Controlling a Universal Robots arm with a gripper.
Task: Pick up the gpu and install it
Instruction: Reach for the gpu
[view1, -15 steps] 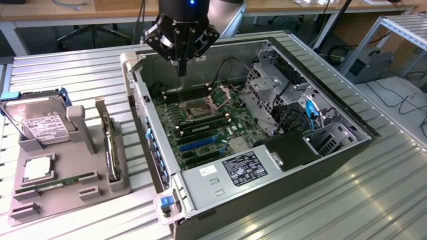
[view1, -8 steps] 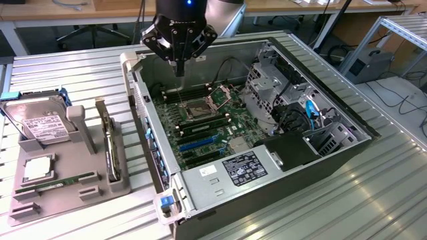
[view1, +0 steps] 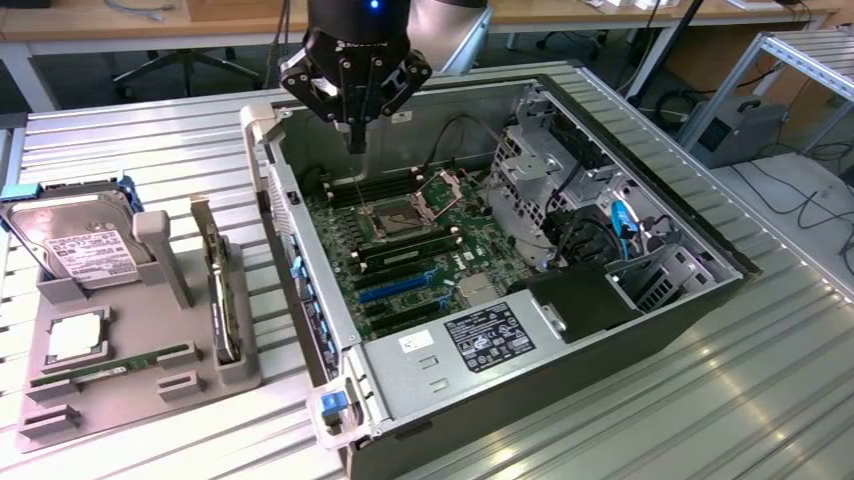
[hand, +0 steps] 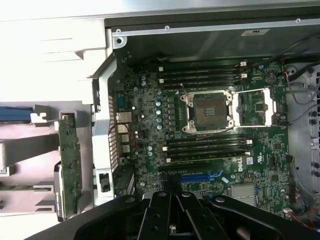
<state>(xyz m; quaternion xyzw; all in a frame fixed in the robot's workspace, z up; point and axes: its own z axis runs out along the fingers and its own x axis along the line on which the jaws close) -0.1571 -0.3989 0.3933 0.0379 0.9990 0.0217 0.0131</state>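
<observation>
Close before the wrist camera, the tool (hand: 170, 202) shows its black fingers pressed together, gripping nothing. Seen from across the room, it hangs over the far end of an open computer case (view1: 641, 350). The case lies on its side on a ribbed metal table (view1: 694, 430). The tool is high above the motherboard (view1: 414, 250), near the uncovered CPU socket (view1: 400, 212).

The gpu (view1: 222, 300) is outside the case, standing on edge in a grey holder (view1: 120, 405) on the exterior view's left, beside an upright hard drive (view1: 83, 250). Tool and card are well apart, with the case wall (view1: 300, 280) between them.

The risks, as I judge them:
- Closed fingers dropping here could strike the bare socket or the memory slots (hand: 200, 75).
- Crossing low toward the holder could clip the case wall.
- The card is thin and stands on a narrow edge, so an off-centre grip could tilt it or knock it against the holder.
- Loose cables (view1: 467, 130) in the case could snag.
</observation>
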